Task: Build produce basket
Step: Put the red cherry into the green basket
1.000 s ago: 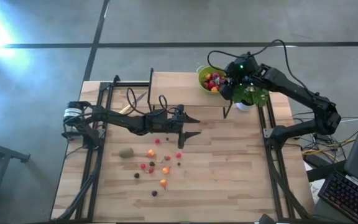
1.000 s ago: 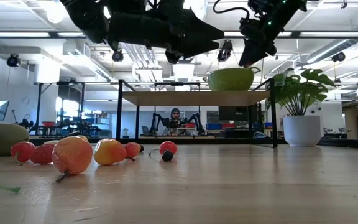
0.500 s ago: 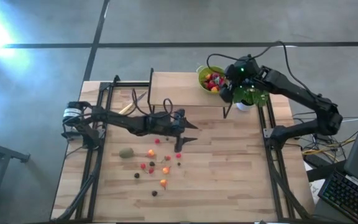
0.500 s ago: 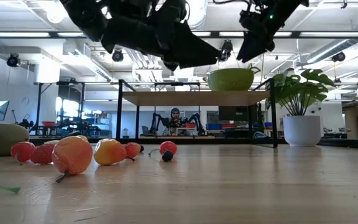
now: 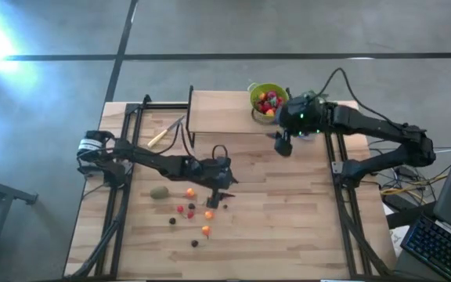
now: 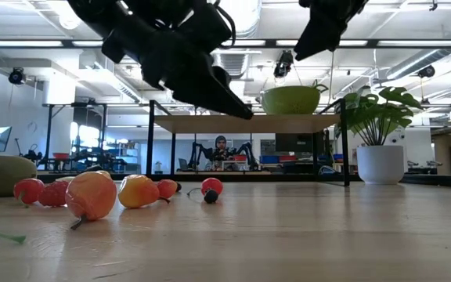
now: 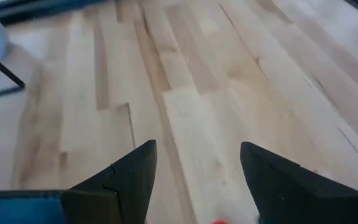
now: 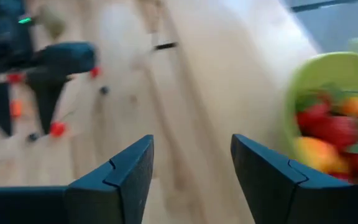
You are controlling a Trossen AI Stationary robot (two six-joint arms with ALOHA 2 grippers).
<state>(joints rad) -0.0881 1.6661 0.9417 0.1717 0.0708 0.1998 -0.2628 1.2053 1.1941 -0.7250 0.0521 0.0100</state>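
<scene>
High view, basket: the produce basket [image 5: 267, 99] is a small round lime-green bowl at about 1 o'clock on the table [image 5: 288, 219], on a raised wooden shelf [image 5: 218, 113], already holding red and orange fruit.
High view, loose produce: tiny red, orange and dark berries [image 5: 193, 210] lie scattered toward 7 o'clock, with the larger brownish-green kiwi [image 5: 159, 192] at their 9 o'clock side.
High view, my grippers: my left gripper [image 5: 224, 185] hangs over the right edge of the berries; my right gripper [image 5: 283, 141] sits just at 5 o'clock of the basket. A yellow-handled knife [image 5: 163, 133] lies at 11 o'clock.
Low view, produce: the berries [image 6: 92, 193] loom large in a row, the kiwi [image 6: 2, 174] is cut off by the frame edge, and the basket [image 6: 292, 99] shows only its outer wall.
Low view, arms: both my arms enter from above; my left fingertips show near the middle. A potted plant [image 6: 378, 133] stands at 3 o'clock.
Left wrist view: my left fingers [image 7: 132, 180] stand apart, holding nothing, over bare wood; a red sliver at the frame edge is too cut off to name.
Right wrist view: my right fingers [image 8: 129, 171] stand apart and empty; the basket [image 8: 328, 81] and its fruit are blurred and partly cut off.
</scene>
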